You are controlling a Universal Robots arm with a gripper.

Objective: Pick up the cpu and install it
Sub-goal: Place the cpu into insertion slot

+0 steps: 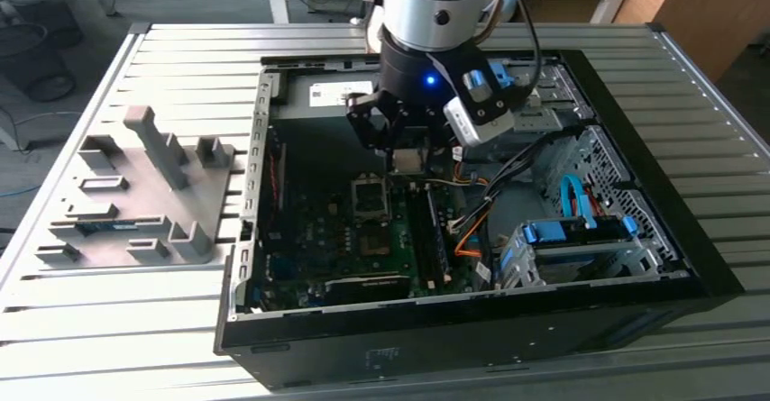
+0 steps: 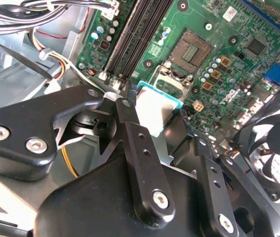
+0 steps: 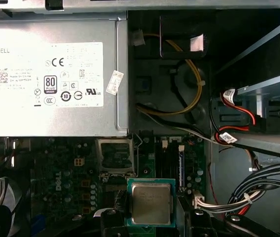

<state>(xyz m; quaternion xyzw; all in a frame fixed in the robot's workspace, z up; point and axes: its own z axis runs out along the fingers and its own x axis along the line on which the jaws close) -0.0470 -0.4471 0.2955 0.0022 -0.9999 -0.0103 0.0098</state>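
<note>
Pincer [image 1: 407, 156] closed on the cpu [image 1: 409, 159], one black finger [image 3: 111, 222] against each of two opposite edges; the chip hangs level, dull metal top up, its green rim plain in the first wrist view. It is held in the air inside the open case [image 1: 673, 266], above the board [image 1: 361, 239] and near the socket [image 3: 114, 155], not seated in it; the socket lies open with its contacts bare. In the second wrist view the chip shows past the fingers, with the memory slots [image 2: 135, 34] and the socket beyond it; a fan [image 2: 273, 143] sits at the board's edge.

As for writing: the power supply [image 3: 46, 121] against the case wall carries a large white label [image 3: 68, 74] crowded with logos and fine print; a small white sticker [image 3: 114, 82] is stuck on its edge; white tags hang on the red-and-black cables [image 3: 233, 116]; the board bears white lettering near the socket.

The case lies on its side on the slatted bench [image 1: 121, 329]; to the exterior view's left of it stands a grey rack [image 1: 144, 194], with a memory stick [image 1: 103, 227] lying in one of its slots; a blue lamp [image 1: 430, 81] glows on the arm just above the pincer.
</note>
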